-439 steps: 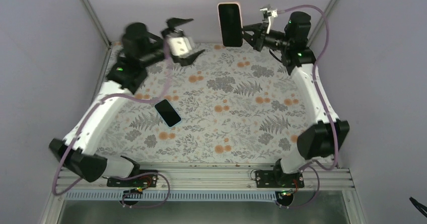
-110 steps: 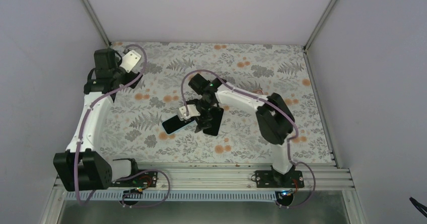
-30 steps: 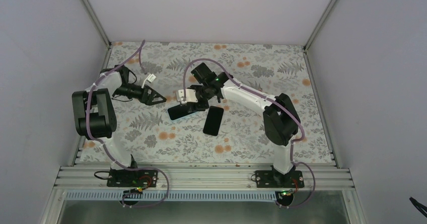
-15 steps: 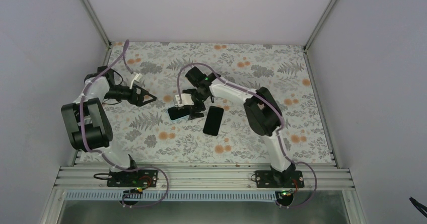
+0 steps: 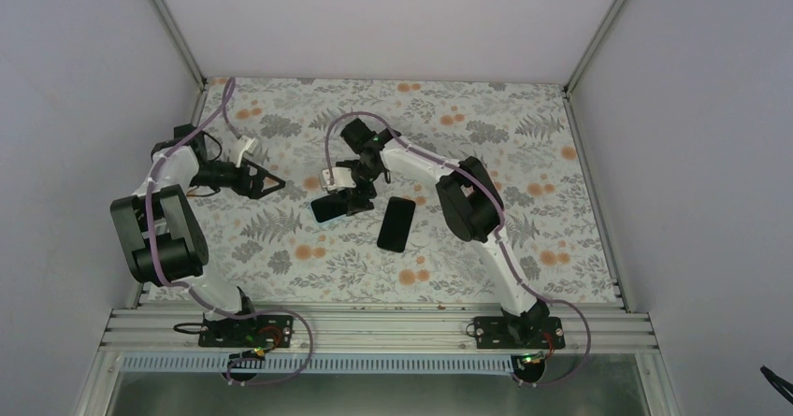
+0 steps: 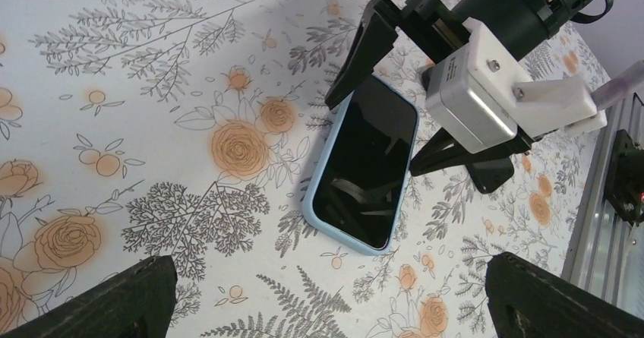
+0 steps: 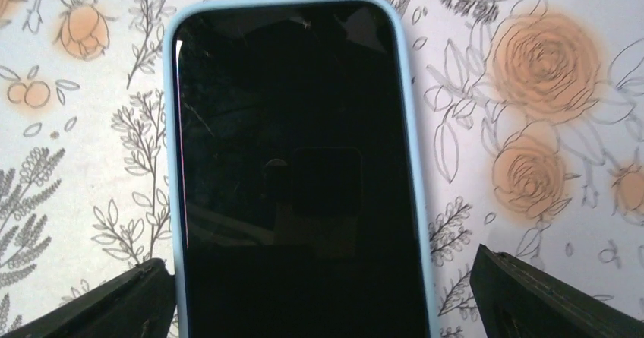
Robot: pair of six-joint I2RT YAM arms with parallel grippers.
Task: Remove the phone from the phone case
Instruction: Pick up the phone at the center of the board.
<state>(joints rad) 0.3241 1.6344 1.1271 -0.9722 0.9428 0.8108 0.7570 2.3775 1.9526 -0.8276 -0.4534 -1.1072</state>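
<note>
The phone (image 5: 329, 209) (image 6: 364, 171) (image 7: 296, 163) lies screen up on the flowered cloth, seated in its light blue phone case (image 6: 308, 205) (image 7: 415, 163). My right gripper (image 5: 348, 194) (image 6: 406, 106) (image 7: 323, 307) hangs open over the phone's far end, one finger on each side of the case and gripping nothing. The right finger stands clearly apart from the case edge, while the left one is close beside it. To the left of the phone, my left gripper (image 5: 266, 182) (image 6: 330, 307) is open and empty, pointing toward it.
A black phone-shaped slab (image 5: 396, 223) (image 6: 490, 172) lies just right of the cased phone. Grey walls close the cloth in at the left, back and right. An aluminium rail (image 5: 374, 327) runs along the near edge.
My right gripper has opened and let go of the black slab, which now rests flat on the cloth. The left gripper has come down towards the cloth.
</note>
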